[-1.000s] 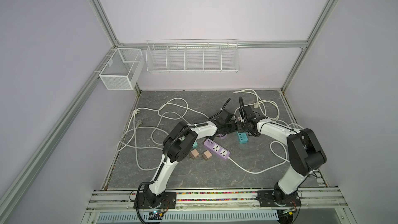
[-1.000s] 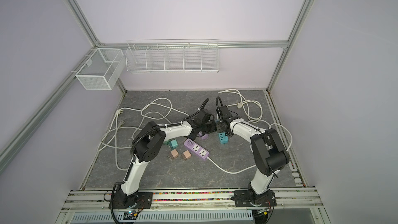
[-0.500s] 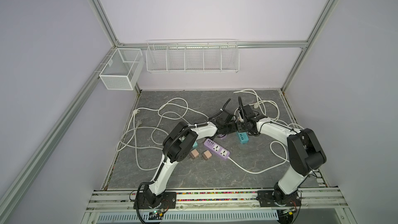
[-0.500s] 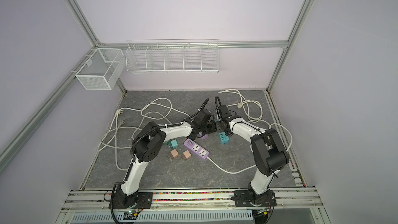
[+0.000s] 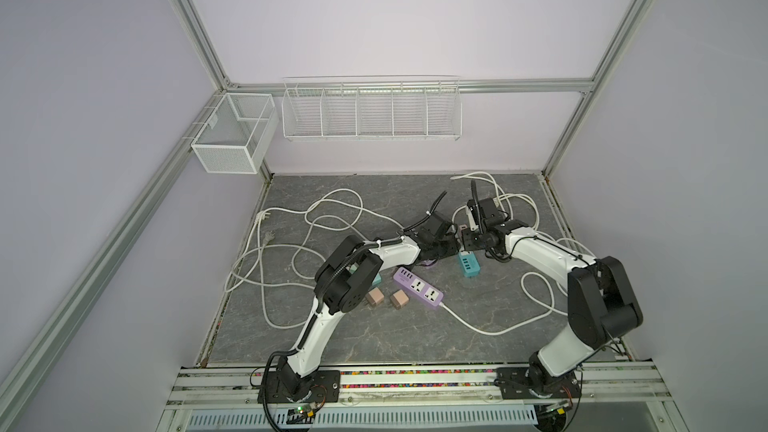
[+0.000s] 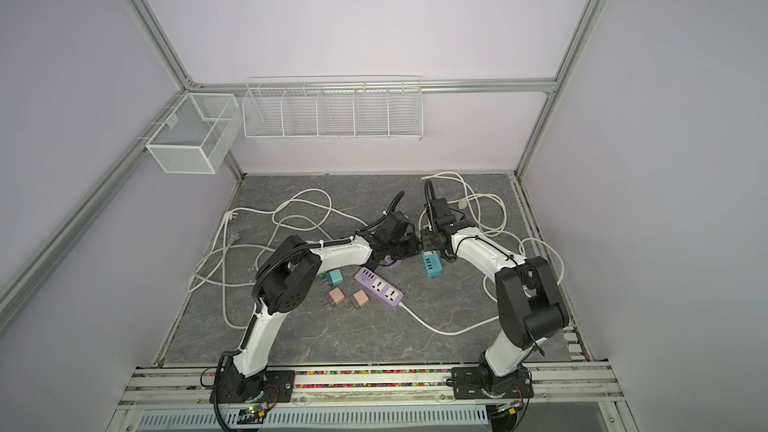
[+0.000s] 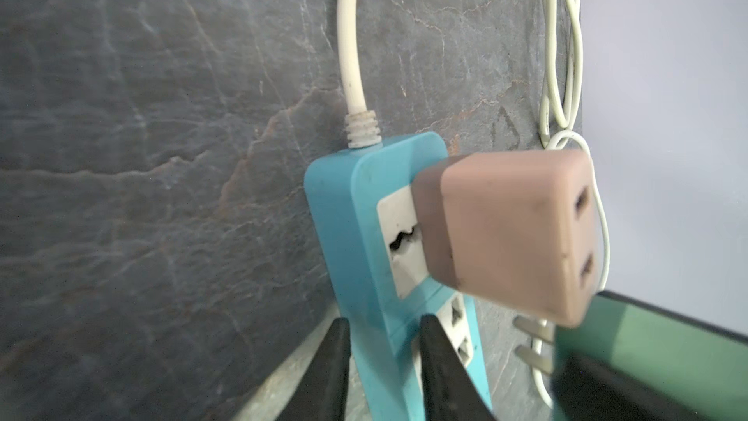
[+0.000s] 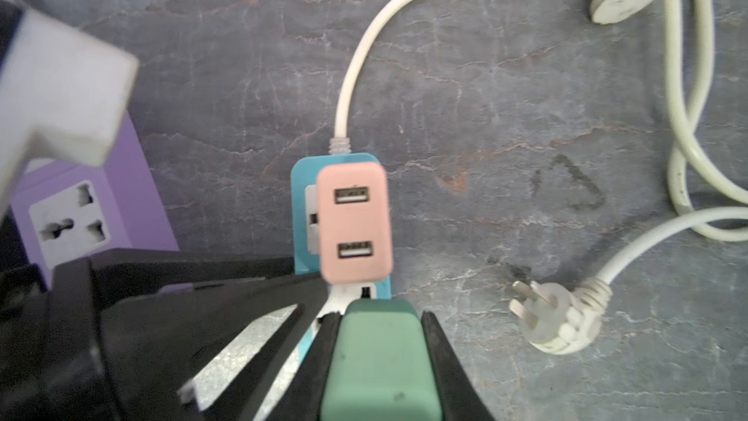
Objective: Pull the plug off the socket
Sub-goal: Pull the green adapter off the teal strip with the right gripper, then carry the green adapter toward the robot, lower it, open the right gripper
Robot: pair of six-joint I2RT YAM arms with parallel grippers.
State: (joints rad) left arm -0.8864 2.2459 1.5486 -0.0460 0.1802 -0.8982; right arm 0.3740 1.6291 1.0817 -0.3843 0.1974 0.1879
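We found both grippers meeting just right of the middle of the grey table (image 5: 374,338) in both top views, over the blue power strip (image 5: 468,264). In the left wrist view the left gripper (image 7: 383,324) had its two black fingers (image 7: 336,366) closed on the strip, one on each side of the blue body, pinching it. In the right wrist view the right gripper (image 8: 378,317) clamped the green plug (image 8: 380,362) between its fingers, right over the strip's white socket face. We could not tell whether the plug's prongs were seated in the socket or clear of it.

A pink adapter (image 8: 354,222) with two USB ports sat plugged into the strip just beside the green plug, toward the end where the white cord (image 8: 352,74) enters the strip. A purple power strip (image 5: 417,288) lay to the lower left of the blue one in both top views, near it but apart. A loose white plug (image 8: 554,321) lay on the table near the blue strip, not touching it.
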